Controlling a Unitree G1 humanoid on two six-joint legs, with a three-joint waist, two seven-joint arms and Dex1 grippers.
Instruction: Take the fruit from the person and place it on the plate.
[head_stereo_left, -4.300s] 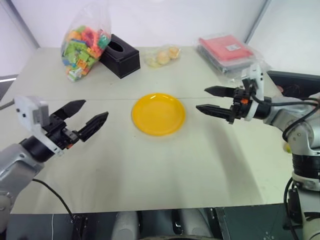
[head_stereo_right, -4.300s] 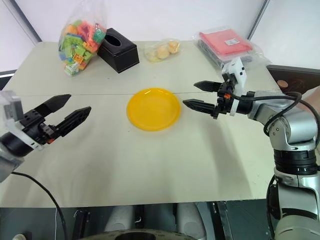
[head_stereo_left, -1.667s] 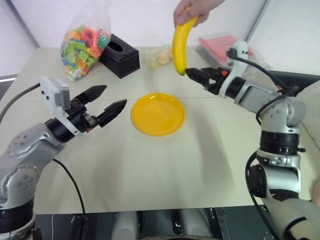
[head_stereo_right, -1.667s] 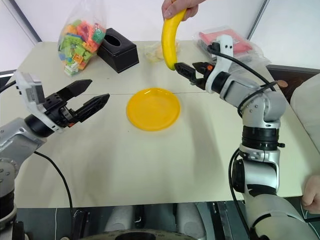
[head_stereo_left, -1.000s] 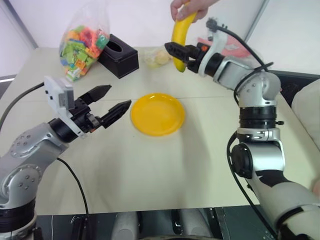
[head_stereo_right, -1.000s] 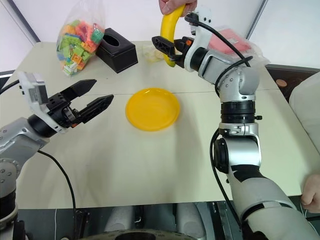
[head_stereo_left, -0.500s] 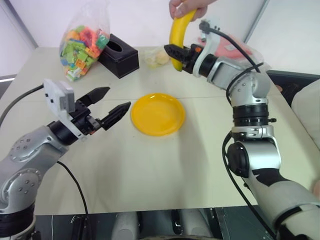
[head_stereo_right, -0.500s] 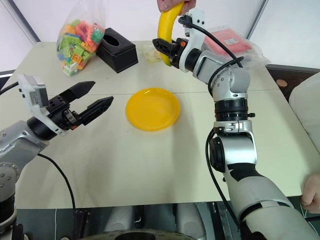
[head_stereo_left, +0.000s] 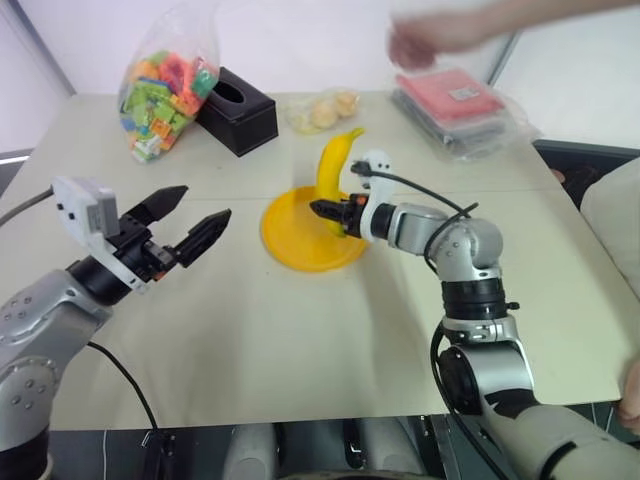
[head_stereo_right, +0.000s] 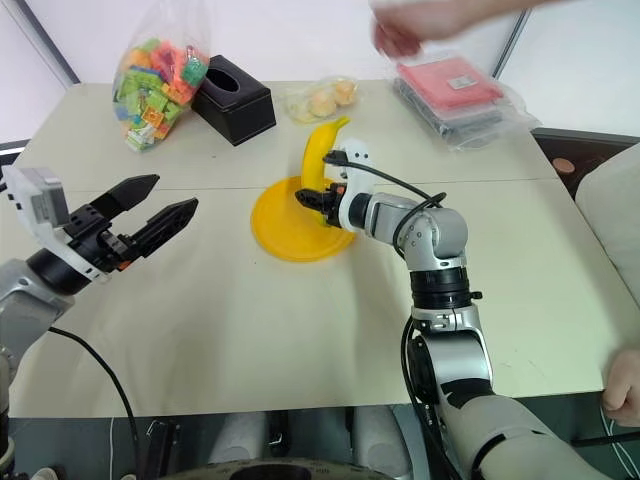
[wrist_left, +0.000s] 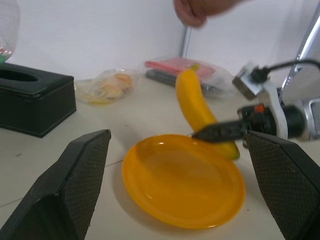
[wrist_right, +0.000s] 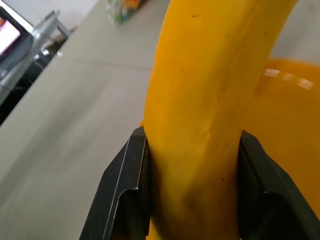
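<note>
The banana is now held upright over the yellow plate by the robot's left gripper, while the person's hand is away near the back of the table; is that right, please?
Not quite: the right gripper, not the left, is shut on the banana. The left eye view shows this, with the left gripper open and apart from the yellow plate. The rest stands: the banana is upright over the plate, and the person's hand is away at the back.

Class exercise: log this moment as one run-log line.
right gripper: shut on banana | banana: upright over plate | left gripper: open, empty | person's hand: apart from banana

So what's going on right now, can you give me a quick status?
Right gripper shut on the banana, held upright over the plate. Left gripper open, holding nothing. Person's hand up and clear. Nothing in the way.
</note>
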